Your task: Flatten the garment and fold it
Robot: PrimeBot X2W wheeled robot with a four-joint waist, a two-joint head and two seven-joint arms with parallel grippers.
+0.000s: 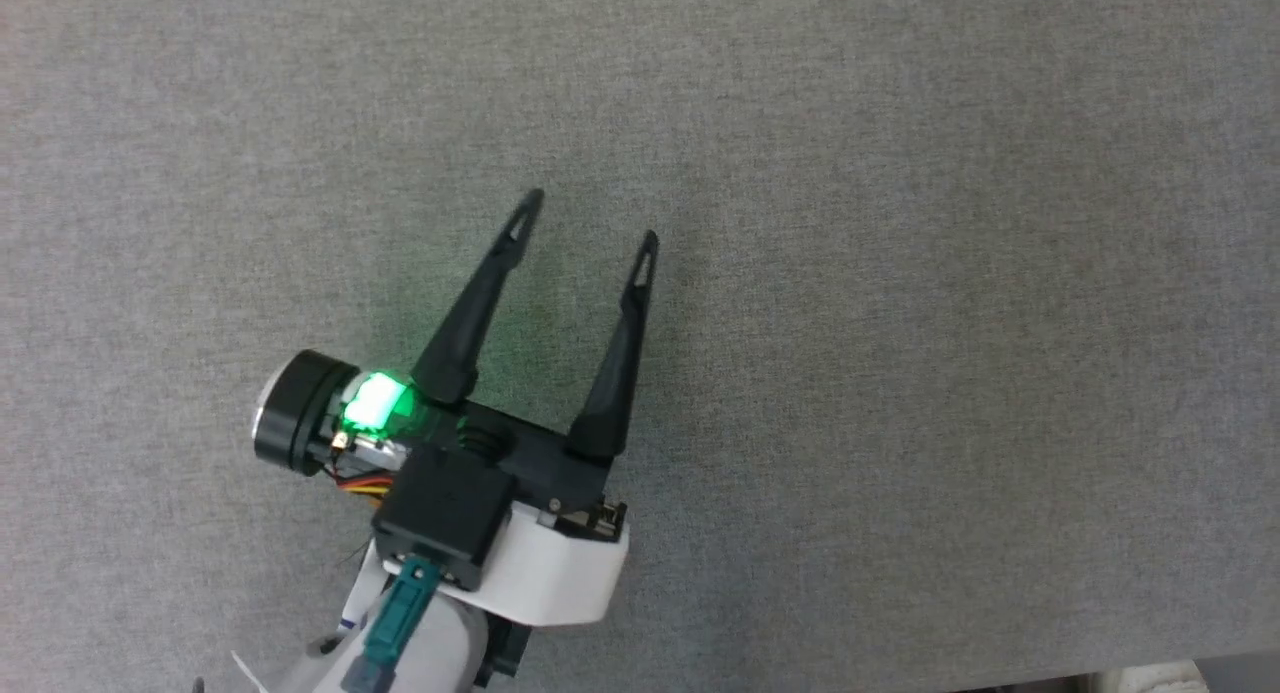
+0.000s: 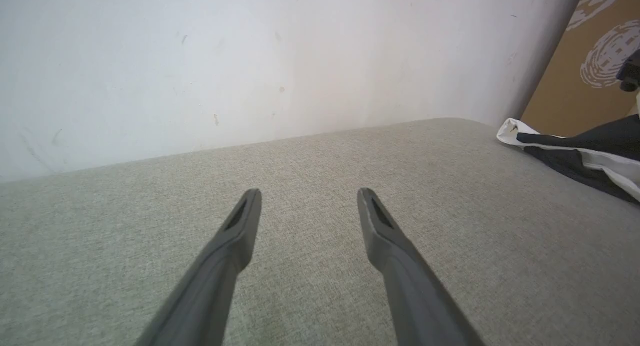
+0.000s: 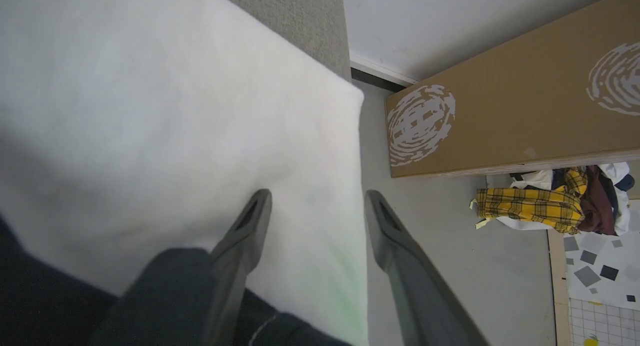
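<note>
The garment (image 3: 175,111) lies as a broad white sheet under my right gripper (image 3: 318,193), with a black sleeve (image 3: 165,286) bunched by the left finger. The gripper's fingers are spread apart and grip nothing; the garment's right edge hangs over the floor between them. My left gripper (image 1: 592,218) hovers open over the bare grey table (image 1: 900,273). In the left wrist view the left gripper (image 2: 308,192) points toward the wall. A white and black corner of the garment (image 2: 590,141) lies at the far right of that view.
A white wall (image 2: 200,61) borders the table's far side. On the floor beside the table, a long cardboard box (image 3: 510,101) stands next to a pile of clothes with a yellow plaid piece (image 3: 540,206). The table's near edge (image 1: 1150,673) shows at the lower right.
</note>
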